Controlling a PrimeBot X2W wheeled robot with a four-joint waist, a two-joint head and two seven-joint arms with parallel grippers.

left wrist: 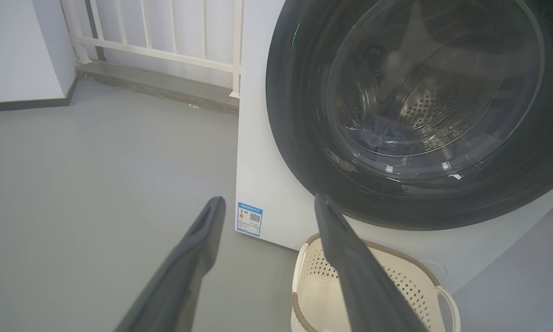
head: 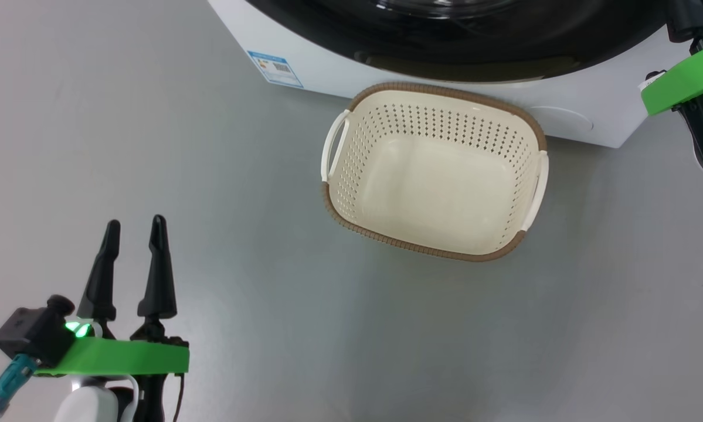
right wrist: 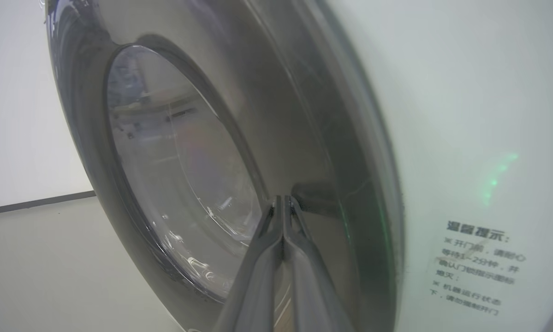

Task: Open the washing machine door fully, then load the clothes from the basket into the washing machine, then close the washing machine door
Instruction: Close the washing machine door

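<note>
We see the glossy black door [left wrist: 299, 152] shut on the white washer [left wrist: 258, 161]. Our left tool [head: 135, 225] gapes; our right tool [right wrist: 283, 203] is pinched closed at its rim.

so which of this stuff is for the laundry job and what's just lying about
Job: washing machine, its closed door, empty basket, clothes behind the glass, shut right claw at the door.
Just there: white railing, grey floor.
</note>
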